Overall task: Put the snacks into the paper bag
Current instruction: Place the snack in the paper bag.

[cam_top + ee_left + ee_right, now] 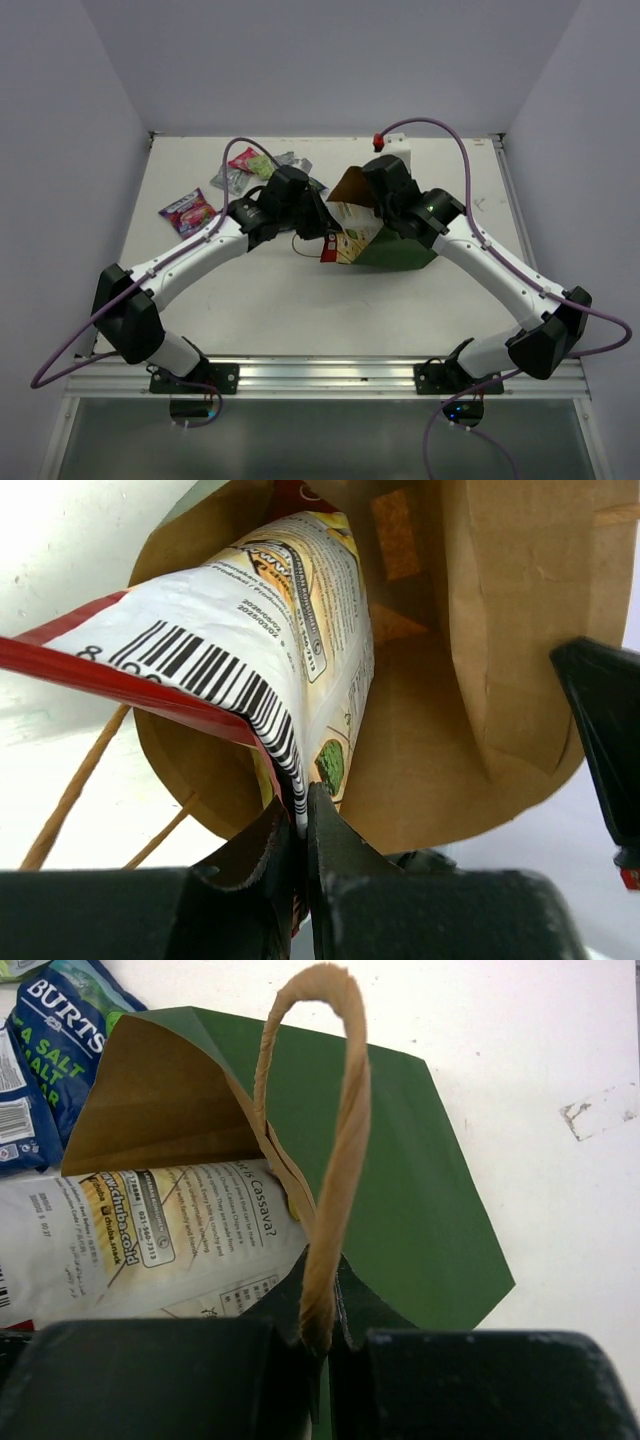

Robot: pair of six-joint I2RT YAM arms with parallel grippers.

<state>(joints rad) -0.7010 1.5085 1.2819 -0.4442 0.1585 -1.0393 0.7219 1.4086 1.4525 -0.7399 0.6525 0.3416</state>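
Note:
The dark green paper bag (400,252) lies on its side in the middle of the table, its mouth facing left. My right gripper (385,205) is shut on its tan loop handle (335,1160) at the upper rim and holds the mouth open; its own view shows the gripper (325,1300) and the bag's green outside (420,1180). My left gripper (318,215) is shut on the rear edge of the large white-red-yellow chip bag (350,235). In the left wrist view the gripper (300,820) holds the chip bag (260,610) partly inside the brown interior (480,680).
A purple packet (187,211) lies at the left. Pink (244,159), green (262,165) and silver (290,160) packets lie at the back behind the left arm. A blue-white packet (60,1030) lies beside the bag's mouth. The white part with a red plug at the back is part of my right arm.

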